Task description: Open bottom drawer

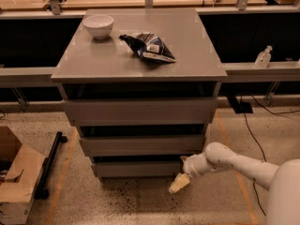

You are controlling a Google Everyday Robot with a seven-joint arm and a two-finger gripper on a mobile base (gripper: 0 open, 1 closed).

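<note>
The jaws of the gripper (179,183) are fully open, with nothing held. They hang low over the speckled floor (140,203), pointing down and to the left. The white arm (234,164) runs from them to the right and toward the lower right corner. Just above the jaws and a little to their left is the right end of the bottom drawer (140,168); I cannot tell if the jaws touch it. This drawer has the narrowest grey front, and only a dark strip shows over it, no interior. Higher above the jaws is the middle drawer (143,145), and over that the top drawer (140,110), the widest front. Far above the jaws the grey tabletop (93,62) carries a white bowl (98,26) at its back left and a dark crumpled bag (150,47) near its middle, the two apart. Far to the left of the jaws an open cardboard box (16,177) stands on the floor, with a black bar (49,165) beside it. Up and to the right of the jaws a small clear bottle (263,57) stands on a ledge, and black cables (253,135) lie on the floor below it.
</note>
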